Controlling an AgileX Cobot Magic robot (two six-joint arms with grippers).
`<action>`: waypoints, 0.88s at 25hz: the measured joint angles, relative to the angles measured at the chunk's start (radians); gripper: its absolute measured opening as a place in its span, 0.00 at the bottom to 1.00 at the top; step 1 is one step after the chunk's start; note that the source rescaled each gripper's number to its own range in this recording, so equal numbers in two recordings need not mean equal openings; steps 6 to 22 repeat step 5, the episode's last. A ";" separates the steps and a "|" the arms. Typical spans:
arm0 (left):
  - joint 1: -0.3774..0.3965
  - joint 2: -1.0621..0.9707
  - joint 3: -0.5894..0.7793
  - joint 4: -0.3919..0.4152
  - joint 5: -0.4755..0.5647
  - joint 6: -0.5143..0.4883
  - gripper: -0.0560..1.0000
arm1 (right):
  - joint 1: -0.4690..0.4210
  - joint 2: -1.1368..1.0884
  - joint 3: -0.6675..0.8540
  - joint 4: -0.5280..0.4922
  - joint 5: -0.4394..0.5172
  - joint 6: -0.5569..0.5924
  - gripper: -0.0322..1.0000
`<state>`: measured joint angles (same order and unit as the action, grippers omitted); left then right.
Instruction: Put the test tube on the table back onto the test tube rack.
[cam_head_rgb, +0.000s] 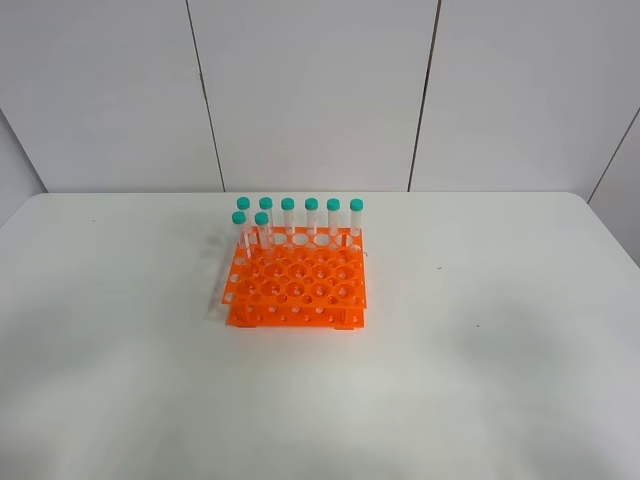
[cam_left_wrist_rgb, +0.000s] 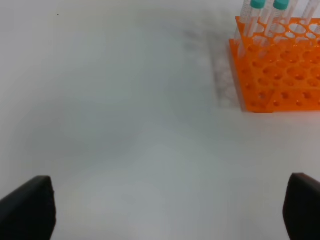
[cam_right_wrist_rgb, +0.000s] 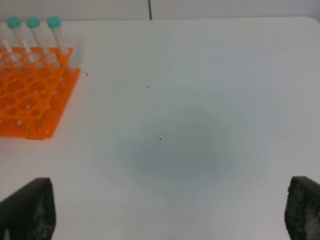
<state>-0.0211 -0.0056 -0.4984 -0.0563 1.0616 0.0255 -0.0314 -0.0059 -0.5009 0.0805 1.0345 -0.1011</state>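
The orange test tube rack (cam_head_rgb: 297, 285) stands near the middle of the white table (cam_head_rgb: 480, 370). Several teal-capped test tubes (cam_head_rgb: 311, 215) stand upright in its back two rows. No tube lies on the table in any view. The rack also shows in the left wrist view (cam_left_wrist_rgb: 280, 75) and in the right wrist view (cam_right_wrist_rgb: 30, 95), far from both grippers. My left gripper (cam_left_wrist_rgb: 167, 205) is open and empty, with only its dark fingertips (cam_left_wrist_rgb: 27, 210) showing. My right gripper (cam_right_wrist_rgb: 167, 207) is open and empty too, its fingertips (cam_right_wrist_rgb: 27, 210) at the picture's corners. Neither arm shows in the exterior view.
A faint grey shadow (cam_left_wrist_rgb: 222, 75) lies on the table beside the rack's left side. White wall panels (cam_head_rgb: 310, 90) stand behind the table's far edge. The table's right rounded corner (cam_head_rgb: 585, 200) is in view.
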 joint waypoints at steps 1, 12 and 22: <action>0.000 0.000 0.000 0.000 0.000 0.000 1.00 | 0.000 0.000 0.000 0.000 0.000 0.000 1.00; 0.000 0.000 0.000 0.000 0.000 0.000 1.00 | 0.000 0.000 0.000 0.000 0.000 0.000 1.00; 0.000 0.000 0.000 0.000 0.000 0.000 1.00 | 0.000 0.000 0.000 0.000 0.000 0.000 1.00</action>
